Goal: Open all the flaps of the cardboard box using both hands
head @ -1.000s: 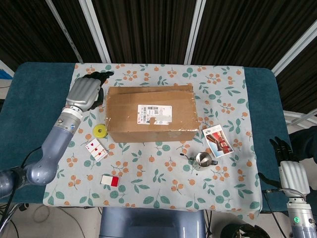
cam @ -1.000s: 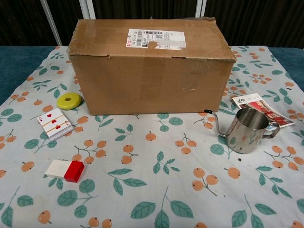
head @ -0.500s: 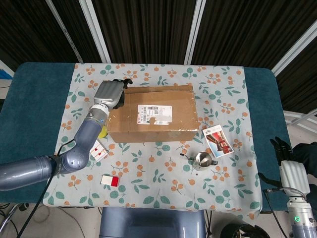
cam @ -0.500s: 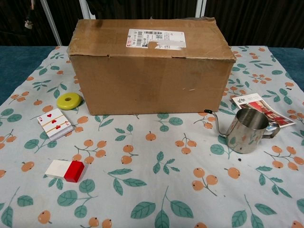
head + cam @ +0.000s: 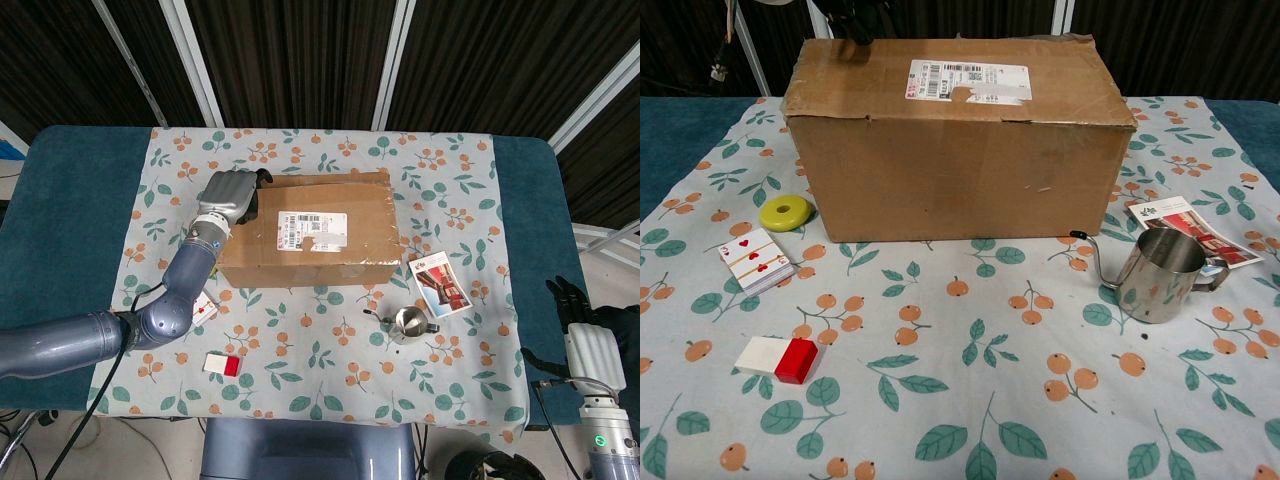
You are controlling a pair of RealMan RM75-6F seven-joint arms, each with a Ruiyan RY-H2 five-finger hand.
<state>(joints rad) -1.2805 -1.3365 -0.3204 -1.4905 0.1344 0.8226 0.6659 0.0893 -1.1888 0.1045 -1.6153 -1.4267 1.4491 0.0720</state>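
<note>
The cardboard box stands in the middle of the table with its top flaps lying flat and a white label on them; the chest view shows its front wall. My left hand is over the box's left end, its dark fingers reaching down at the far left corner of the top. In the chest view only those fingers show, at the top's back left edge. I see nothing held in them. My right hand hangs off the table's near right corner, fingers straight and apart, holding nothing.
A steel pitcher and a booklet sit right of the box. A yellow ring, playing cards and a red-and-white block lie to its left front. The floral cloth covers the table.
My left hand has swung from the table left of the box onto the box's top left end, and its fingers now show in the chest view. The right hand has stayed put.
</note>
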